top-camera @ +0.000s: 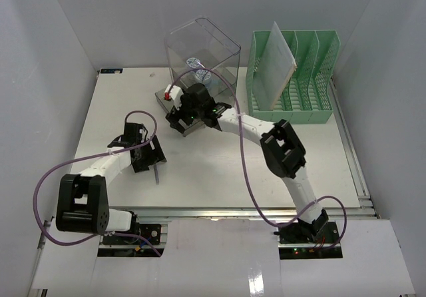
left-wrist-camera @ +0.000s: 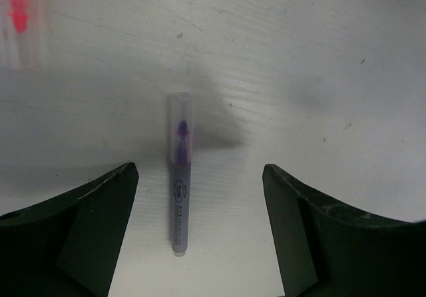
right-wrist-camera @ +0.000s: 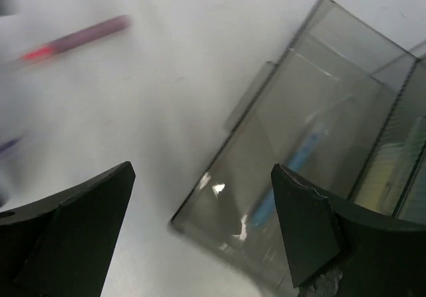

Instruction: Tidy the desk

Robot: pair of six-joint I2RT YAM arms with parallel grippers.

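Our right gripper [right-wrist-camera: 203,170]: jaws spread wide, dark fingers [right-wrist-camera: 80,224] at both lower corners.
Below us: a clear smoky tray [right-wrist-camera: 319,104] on the white desk [right-wrist-camera: 166,77], a blue pen [right-wrist-camera: 296,164] inside.
Upper left: we see a blurred red-tipped pen [right-wrist-camera: 73,38] lying on the desk.

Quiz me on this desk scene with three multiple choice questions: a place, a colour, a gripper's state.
1. Where does the purple marker lie? A in a drawer; B on the desk between the fingers of the left gripper; C on a shelf.
2. What colour is the file rack? A red; B black; C green.
3. How is the left gripper? A open, empty; B shut on the marker; C shut on paper.
Answers: B, bare desk shows around it; C, its walls are green; A, both fingers stand clear of the marker.
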